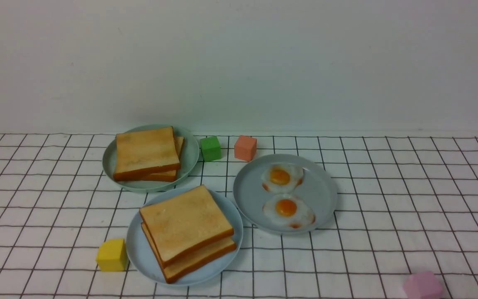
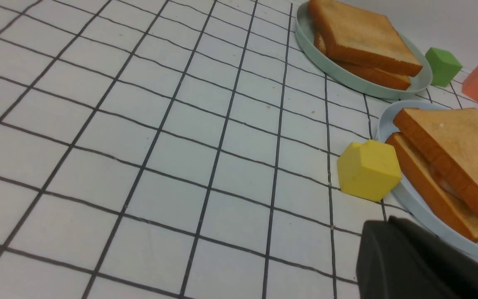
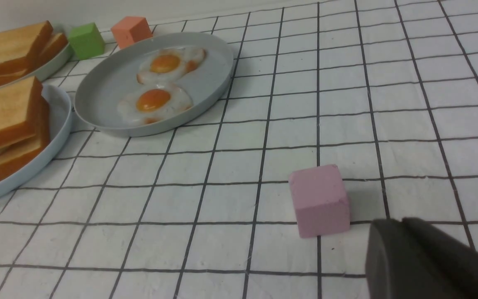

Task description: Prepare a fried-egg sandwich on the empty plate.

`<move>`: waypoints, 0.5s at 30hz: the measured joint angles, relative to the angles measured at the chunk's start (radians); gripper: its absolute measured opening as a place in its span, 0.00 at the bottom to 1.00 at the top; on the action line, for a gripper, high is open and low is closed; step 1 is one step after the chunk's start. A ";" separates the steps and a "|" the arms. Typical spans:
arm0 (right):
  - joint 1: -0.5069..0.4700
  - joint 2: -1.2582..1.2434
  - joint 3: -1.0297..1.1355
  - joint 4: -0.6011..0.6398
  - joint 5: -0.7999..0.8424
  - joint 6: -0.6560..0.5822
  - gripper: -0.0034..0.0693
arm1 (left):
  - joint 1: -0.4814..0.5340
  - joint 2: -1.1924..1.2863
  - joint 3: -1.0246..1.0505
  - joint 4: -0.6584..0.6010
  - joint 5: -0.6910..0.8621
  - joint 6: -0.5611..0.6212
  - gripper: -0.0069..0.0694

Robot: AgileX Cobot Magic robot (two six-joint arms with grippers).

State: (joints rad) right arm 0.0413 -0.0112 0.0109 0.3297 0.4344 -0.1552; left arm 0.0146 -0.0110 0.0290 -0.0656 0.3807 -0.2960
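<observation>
Sandwich point(image 1: 187, 232) bears no readable writing.

Pink cube point(image 1: 423, 285) cut by the bottom edge of the front view. Egg inside the fried-egg sandwich point(image 1: 187, 231) hidden there by the top slice; only a pale sliver between the slices in the left wrist view. Lower toast in the toast pile point(image 1: 149, 154) mostly covered by the upper slice. Only a dark corner of the left gripper point(image 2: 425, 265) and of the right gripper point(image 3: 430, 261) inside each wrist view; jaws partly in sight. Sky-blue plate point(image 3: 35, 162) cropped in the right wrist view.
</observation>
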 joint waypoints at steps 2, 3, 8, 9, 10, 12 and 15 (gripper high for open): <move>0.000 0.000 0.000 0.000 0.000 0.000 0.12 | 0.000 0.000 0.000 0.000 0.000 0.000 0.08; 0.000 0.000 0.000 0.000 0.000 0.000 0.12 | 0.000 0.000 0.000 0.000 0.000 0.000 0.08; 0.000 0.000 0.000 0.000 0.000 0.000 0.13 | 0.000 0.000 0.000 0.000 0.000 0.000 0.08; 0.000 0.000 0.000 0.000 0.000 0.000 0.13 | 0.000 0.000 0.000 0.000 0.000 0.000 0.09; 0.000 0.000 0.000 0.000 0.000 0.000 0.14 | 0.000 0.000 0.000 0.000 0.000 0.000 0.09; 0.000 0.000 0.000 0.000 0.000 0.000 0.14 | 0.000 0.000 0.000 0.000 0.000 0.000 0.09; 0.000 0.000 0.000 0.000 0.000 0.000 0.14 | 0.000 0.000 0.000 0.000 0.000 0.000 0.09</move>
State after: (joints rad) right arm 0.0413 -0.0112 0.0109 0.3297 0.4344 -0.1552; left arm 0.0146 -0.0110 0.0290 -0.0656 0.3807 -0.2960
